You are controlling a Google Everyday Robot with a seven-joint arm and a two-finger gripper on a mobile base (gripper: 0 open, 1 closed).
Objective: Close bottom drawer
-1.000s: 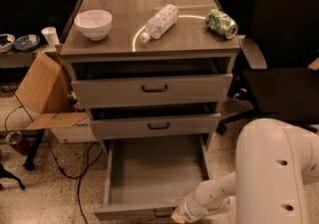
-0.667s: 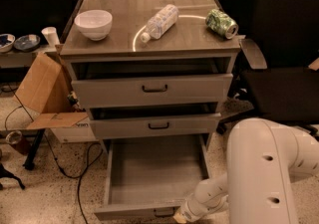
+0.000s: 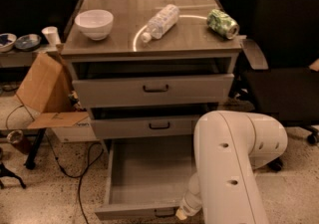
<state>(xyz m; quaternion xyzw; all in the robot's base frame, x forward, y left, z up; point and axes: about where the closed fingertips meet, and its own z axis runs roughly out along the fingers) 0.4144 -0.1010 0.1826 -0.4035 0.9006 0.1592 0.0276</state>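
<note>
right now my gripper (image 3: 182, 212) sits low at the front face of the bottom drawer (image 3: 149, 175), just right of its handle (image 3: 163, 213), open or closed i cannot tell, and the drawer stands pulled far out, its slide running straight back into the cabinet (image 3: 149, 54) beyond my gripper.

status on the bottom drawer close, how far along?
Done: nothing that shows. The bottom drawer stands pulled far out, grey interior exposed. In hand: the gripper sits at the drawer's front edge, just right of the handle; contact unclear. Left: the whole push, until its front lines up under the middle drawer.
</note>
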